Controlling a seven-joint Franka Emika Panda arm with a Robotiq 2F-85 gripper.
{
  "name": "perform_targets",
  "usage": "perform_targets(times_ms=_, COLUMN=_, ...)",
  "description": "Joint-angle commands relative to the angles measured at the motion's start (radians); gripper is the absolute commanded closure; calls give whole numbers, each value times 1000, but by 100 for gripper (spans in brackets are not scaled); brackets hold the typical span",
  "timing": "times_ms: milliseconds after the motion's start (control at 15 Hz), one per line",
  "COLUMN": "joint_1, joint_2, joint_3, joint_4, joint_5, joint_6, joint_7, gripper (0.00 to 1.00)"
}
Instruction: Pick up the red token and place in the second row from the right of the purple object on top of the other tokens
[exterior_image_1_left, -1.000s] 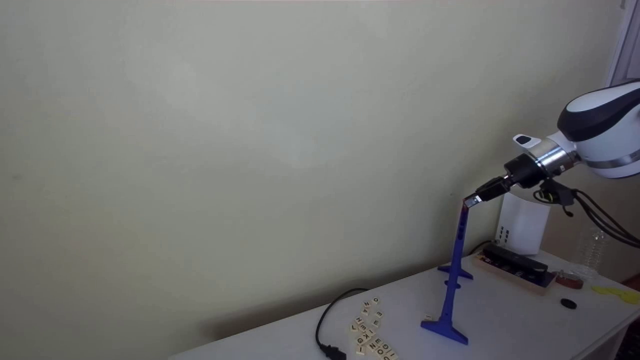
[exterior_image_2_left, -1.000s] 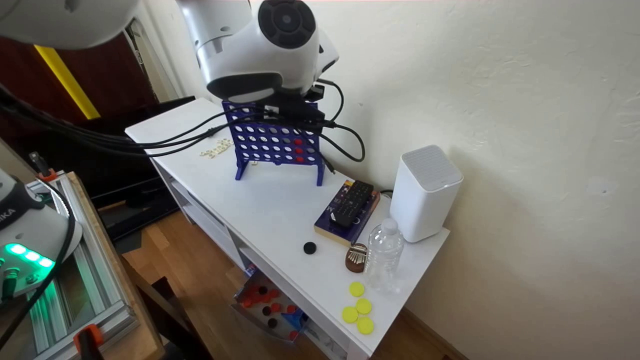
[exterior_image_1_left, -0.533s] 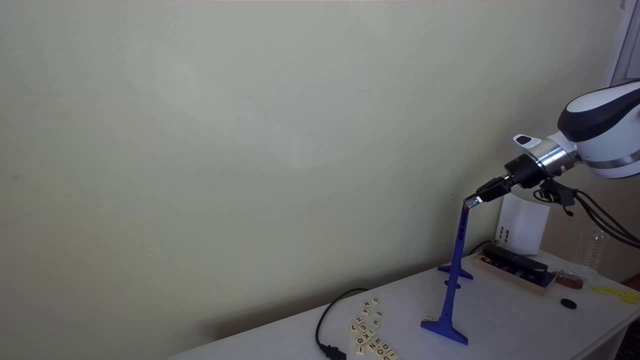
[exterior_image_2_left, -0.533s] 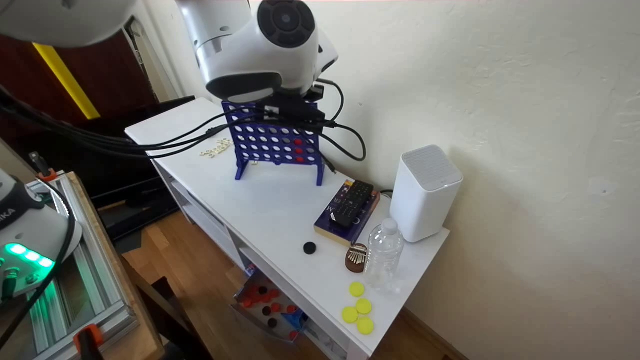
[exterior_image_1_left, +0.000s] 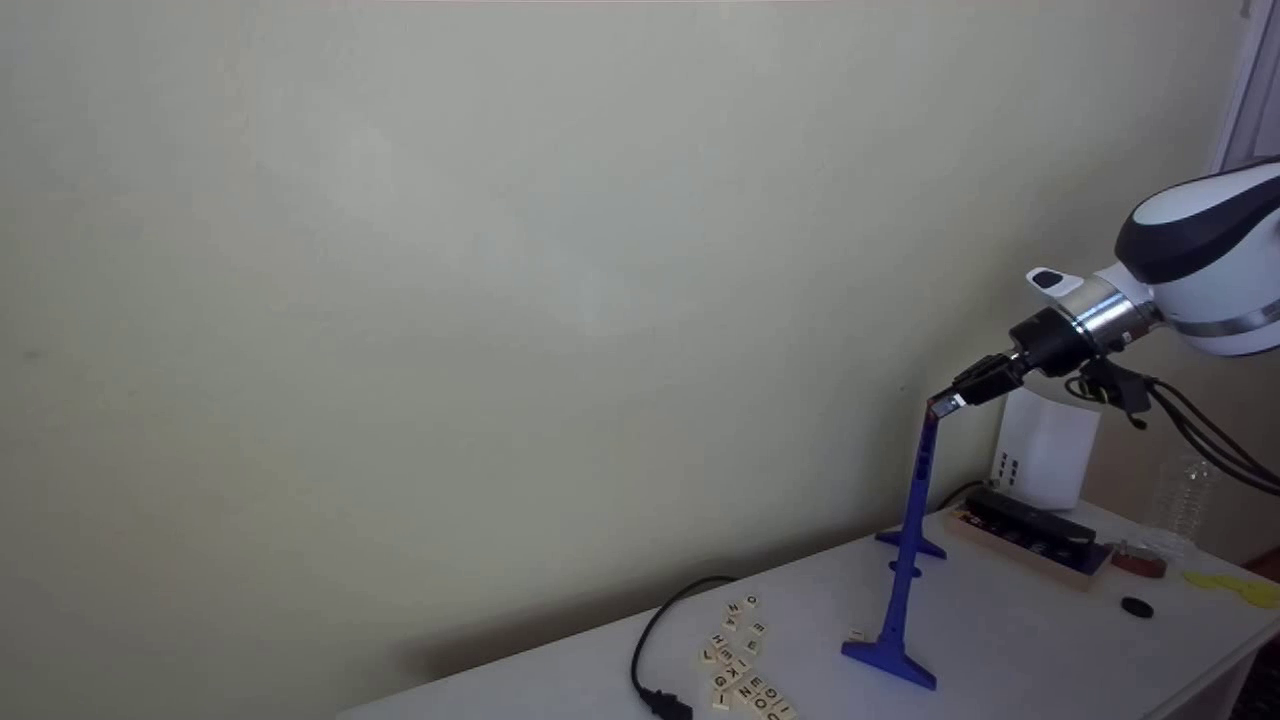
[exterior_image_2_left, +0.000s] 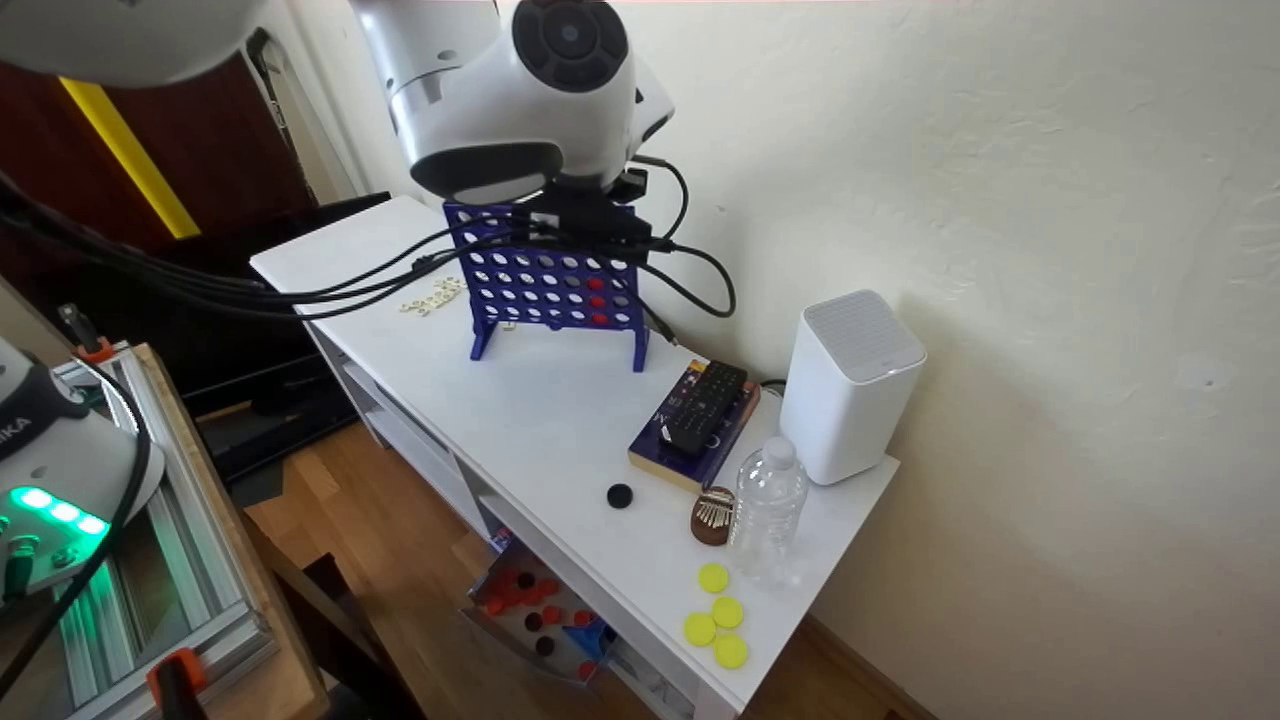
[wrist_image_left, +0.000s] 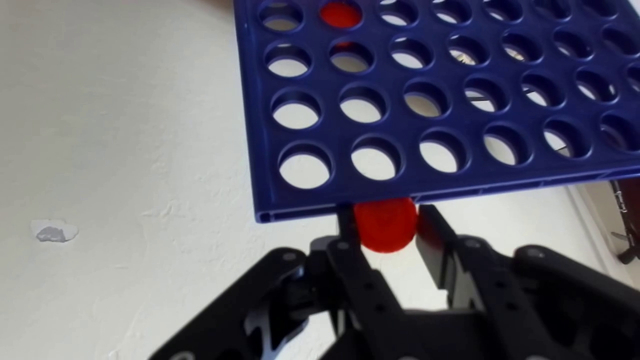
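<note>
The red token (wrist_image_left: 385, 231) is pinched by its sides between the two fingers of my gripper (wrist_image_left: 386, 218). It sits at the top edge of the purple object (wrist_image_left: 272, 199), a blue-purple upright grid with round holes. Whether its edge is inside the slot I cannot tell. In the wrist view it lines up with the second column from the left, where a red disc (wrist_image_left: 341, 15) shows lower down. In an exterior view, red discs (exterior_image_2_left: 597, 301) stack in that column. Edge-on, the purple object (exterior_image_1_left: 905, 540) stands upright with my gripper (exterior_image_1_left: 943, 403) at its top.
Around the stand on the white table lie letter tiles (exterior_image_1_left: 735, 665), a black cable (exterior_image_1_left: 640, 640), a book (exterior_image_2_left: 650, 460) with a remote (exterior_image_2_left: 705, 405), a black disc (exterior_image_2_left: 620, 496), a thumb piano (exterior_image_2_left: 710, 518), a bottle (exterior_image_2_left: 770, 510), yellow discs (exterior_image_2_left: 728, 611) and a white box (exterior_image_2_left: 850, 400).
The arm has shifted only very slightly, its upper links rising a little in an exterior view. The gripper stays at the stand's top, and the stand has not moved.
</note>
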Motion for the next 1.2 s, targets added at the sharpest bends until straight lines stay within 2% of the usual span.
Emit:
perform_targets(times_ms=0, joint_1=16, joint_2=-42, joint_3=-29, joint_4=-27, joint_5=-11, joint_6=27, joint_7=-7, gripper=65)
perform_targets(times_ms=67, joint_1=15, joint_2=-42, joint_3=-27, joint_4=-30, joint_5=-10, joint_6=34, joint_7=-5, gripper=40)
perform_targets(times_ms=133, joint_1=15, joint_2=-44, joint_3=-27, joint_4=-32, joint_5=-10, joint_6=37, joint_7=-5, gripper=39)
perform_targets(times_ms=200, joint_1=17, joint_2=-45, joint_3=-27, joint_4=-35, joint_5=-10, joint_6=39, joint_7=-4, gripper=34)
perform_targets(times_ms=533, joint_1=21, joint_2=-38, joint_3=-22, joint_4=-53, joint_5=-9, joint_6=53, joint_7=-4, gripper=1)
perform_targets(times_ms=1133, joint_1=-78, joint_2=-23, joint_3=52, joint_4=-134, joint_5=-23, joint_6=175, joint_7=15, gripper=0)
